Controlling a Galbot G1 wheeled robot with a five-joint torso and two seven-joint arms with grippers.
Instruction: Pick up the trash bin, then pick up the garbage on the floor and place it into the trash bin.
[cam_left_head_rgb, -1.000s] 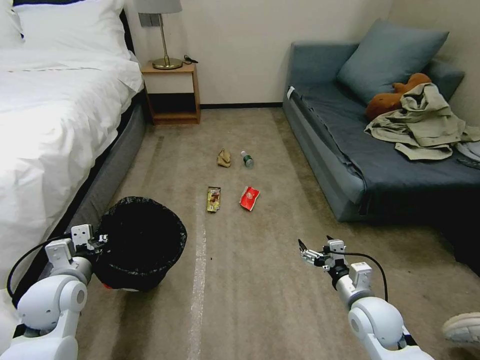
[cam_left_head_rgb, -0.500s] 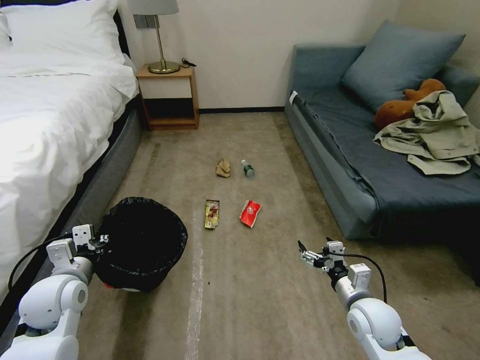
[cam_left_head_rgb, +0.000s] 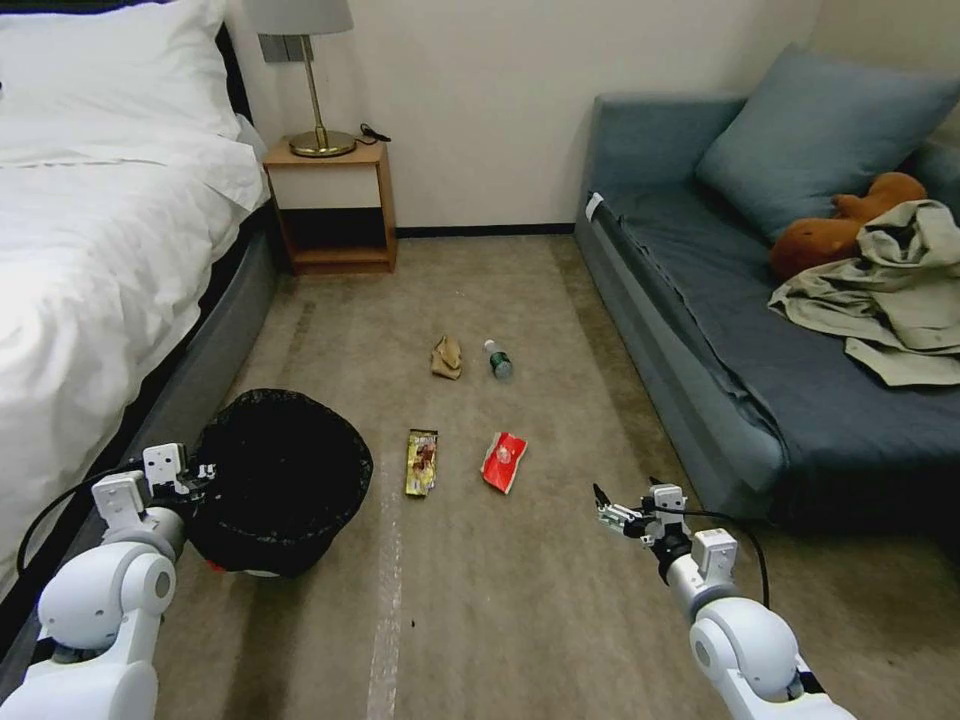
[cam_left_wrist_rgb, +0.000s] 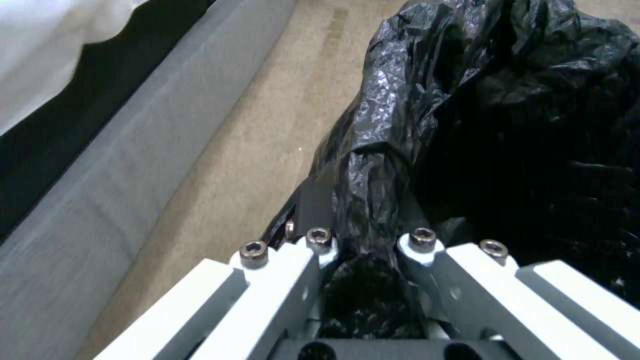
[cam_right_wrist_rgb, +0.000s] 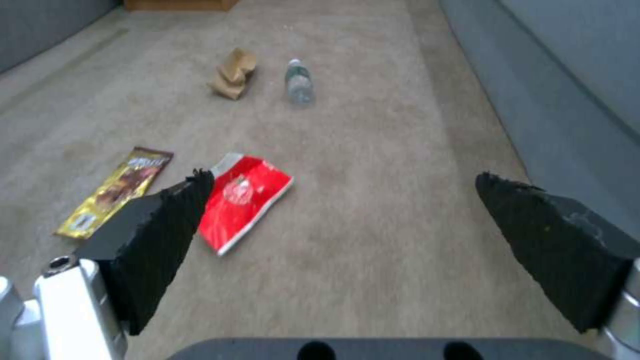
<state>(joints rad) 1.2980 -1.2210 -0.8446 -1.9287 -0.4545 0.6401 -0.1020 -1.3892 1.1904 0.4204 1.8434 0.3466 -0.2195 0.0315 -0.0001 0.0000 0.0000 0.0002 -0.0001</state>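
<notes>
Left end effector (cam_left_head_rgb: 197, 478) clamped on bin (cam_left_head_rgb: 280, 480) rim (bag pinched), bin by bed edge, ready for carrying. Right end effector (cam_left_head_rgb: 610, 510) spread apart, empty, low over floor, aimed toward red wrapper (cam_left_head_rgb: 503, 461); garbage lies mid-floor.

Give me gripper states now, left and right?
Left gripper: shut on the trash bin, pinching its bag-lined rim.
Right gripper: open, holding nothing, above the carpet.

Even, soft indoor light fills the room, shadows lying faint on the floor (cam_left_head_rgb: 520, 600), while both wrist views look blurred and soft-edged.
</notes>
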